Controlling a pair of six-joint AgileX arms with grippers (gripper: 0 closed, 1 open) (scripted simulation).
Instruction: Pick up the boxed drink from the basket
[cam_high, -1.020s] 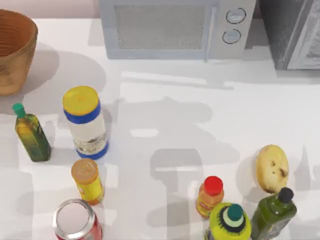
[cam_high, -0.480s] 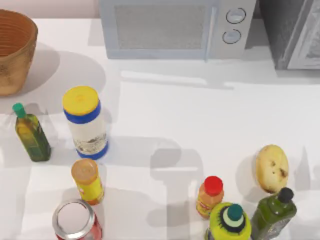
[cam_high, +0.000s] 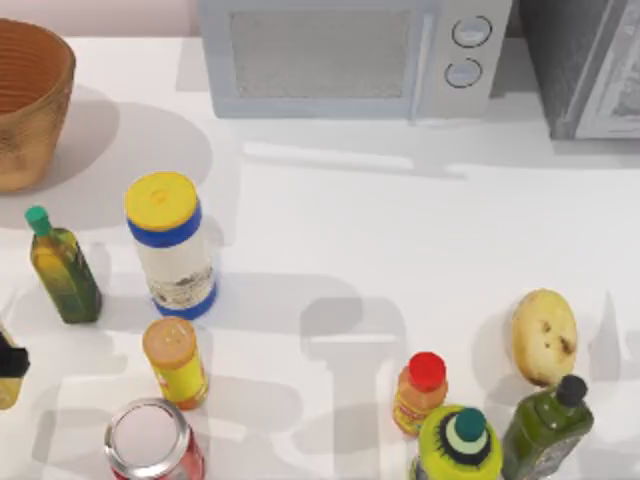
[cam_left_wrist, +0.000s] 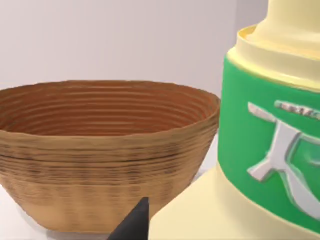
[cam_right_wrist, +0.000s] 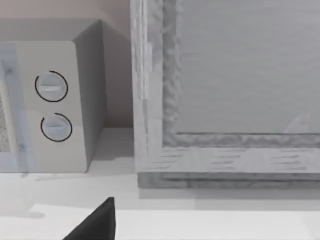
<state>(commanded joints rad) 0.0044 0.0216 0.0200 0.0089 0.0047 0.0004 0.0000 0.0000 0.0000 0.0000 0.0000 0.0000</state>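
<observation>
At the tabletop's (cam_high: 400, 230) left edge, the left hand (cam_high: 7, 364).
It is clamped on the boxed drink (cam_left_wrist: 260, 150); the basket (cam_left_wrist: 100, 150) stands beyond the hand.

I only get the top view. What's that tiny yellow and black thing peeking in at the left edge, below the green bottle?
Observer: That is the boxed drink at the left tool. The left wrist view shows it close up: cream-yellow with a green band and white print.
Operator: Is it inside the basket?
Observer: No. In that wrist view the basket stands behind it, and the carton is outside the rim.
Operator: What is the right arm looking at?
Observer: Its wrist view faces the two dials of the microwave and a grey cabinet beside it.
</observation>
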